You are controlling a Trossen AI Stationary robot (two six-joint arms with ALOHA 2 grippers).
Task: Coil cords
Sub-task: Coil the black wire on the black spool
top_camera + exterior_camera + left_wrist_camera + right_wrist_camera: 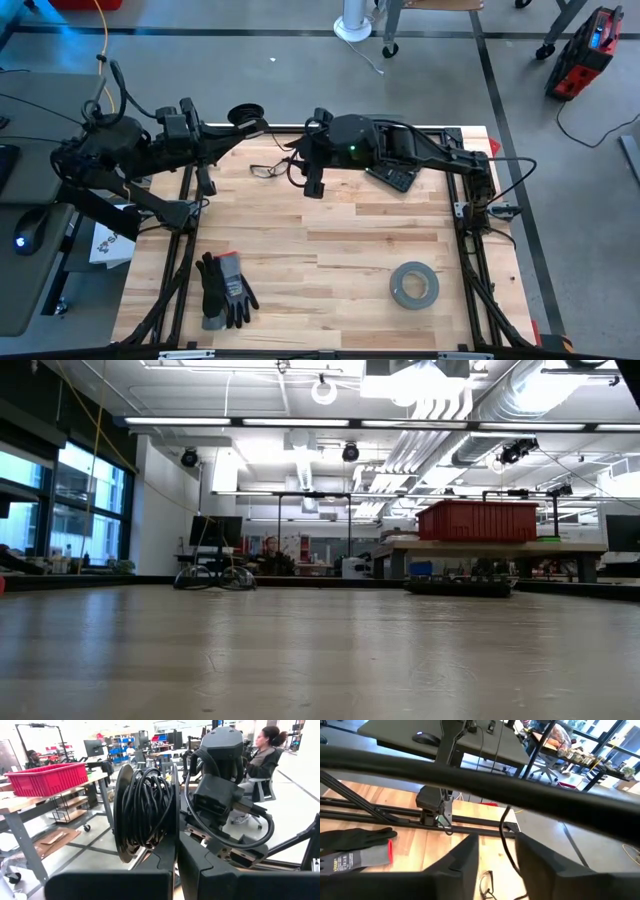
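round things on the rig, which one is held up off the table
The black spool, wound with dark cord and clamped in the left gripper; the grey tape roll lies flat.

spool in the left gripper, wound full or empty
Partly wound at least. The spool, clamped by the shut left gripper, carries many turns of black cord; some cord hangs towards the right gripper.

The table [330,250] is pale wood planks with a smooth matt finish. The gloves [222,290] look like knit cloth, the cord [145,805] glossy black on its spool [122,815].
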